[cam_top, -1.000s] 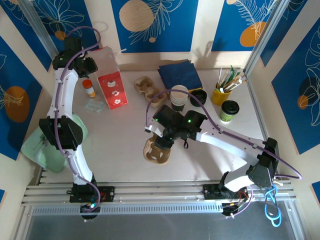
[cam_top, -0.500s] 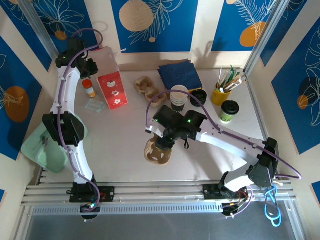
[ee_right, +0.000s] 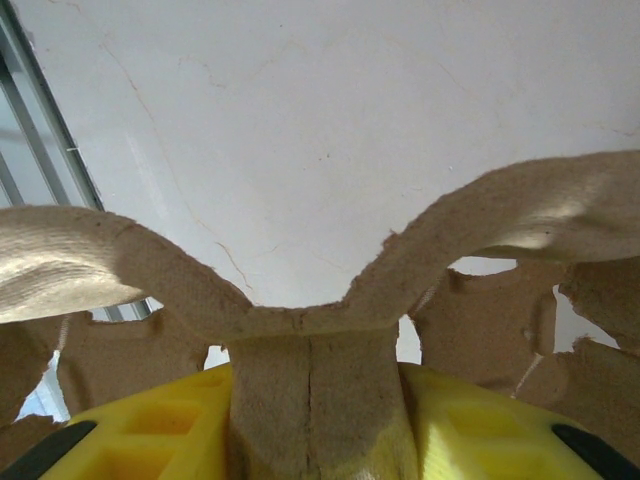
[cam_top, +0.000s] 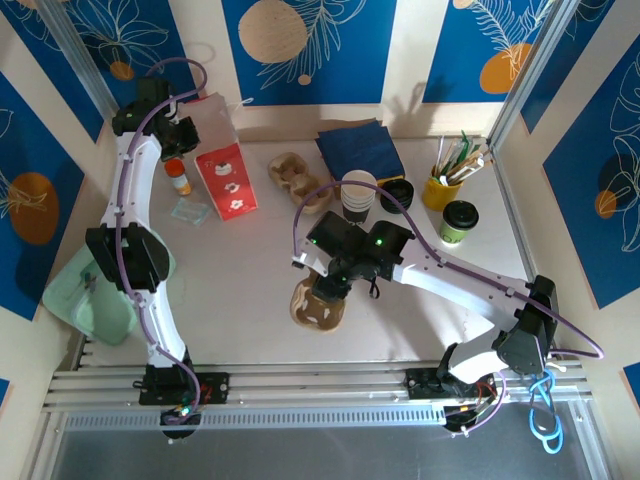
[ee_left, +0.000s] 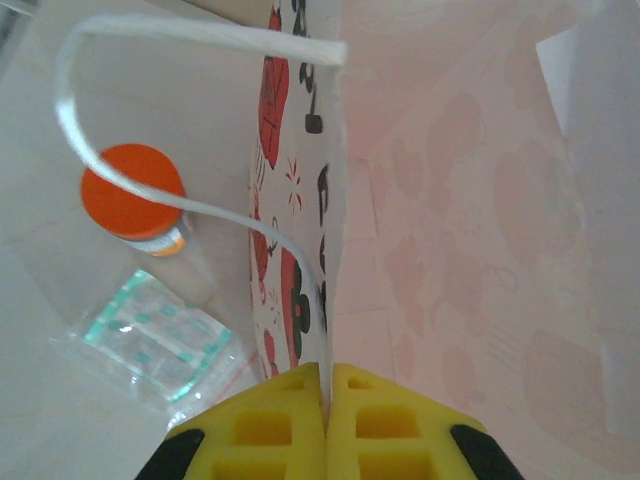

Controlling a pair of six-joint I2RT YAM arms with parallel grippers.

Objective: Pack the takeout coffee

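Top external view: the takeout coffee (cam_top: 459, 221), a small green-sided paper cup with a round black plastic lid (lid on), stands upright at the far right of the desk (cam_top: 230, 290), just beside a yellow cup of utensils (cam_top: 441, 190). Left of those stands a stack of lidless white-rimmed paper cups (cam_top: 359, 195). Nearer the desk's middle, the right hand (ee_right: 315, 405) pinches the central ridge of a moulded brown cardboard cup carrier (cam_top: 318, 305), yellow pads against both sides. Well apart, at the far left, the left hand (ee_left: 327, 420) is pressed together on the rim of a red-and-white paper bag (cam_top: 222, 170). A small orange-capped bottle (ee_left: 130, 192) and a clear plastic sachet (ee_left: 155, 340) sit beside the bag.
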